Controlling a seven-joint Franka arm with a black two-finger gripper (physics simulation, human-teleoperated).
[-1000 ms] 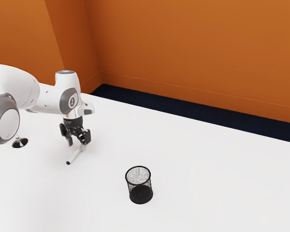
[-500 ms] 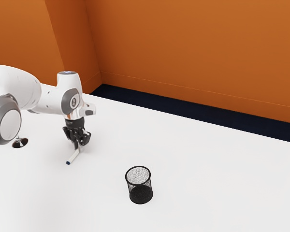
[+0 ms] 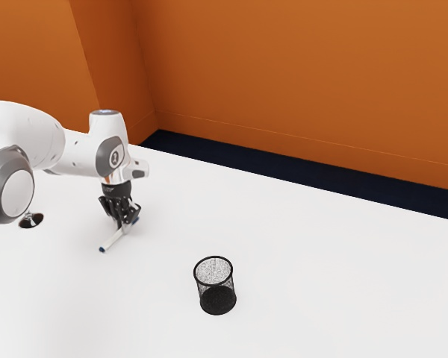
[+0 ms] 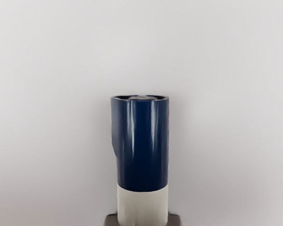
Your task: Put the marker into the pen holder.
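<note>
As a robot's black gripper [image 3: 122, 224] reached down at the left of the exterior frame, its fingers held a slanting white marker [image 3: 113, 239] between them, one blue end pointing toward the frame's lower left. The black mesh pen holder [image 3: 218, 300] stood upright at bottom center, well apart, on a white table [image 3: 321, 283].

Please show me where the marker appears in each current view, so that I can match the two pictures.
Exterior view: the marker is in the picture's left half, held in the tool and slanting out from it, with a blue end farthest from the tool.
Wrist view: the marker is at the picture's middle, its blue section reaching away from the tool.
Shared landmark: the plain tabletop around the marker.
</note>
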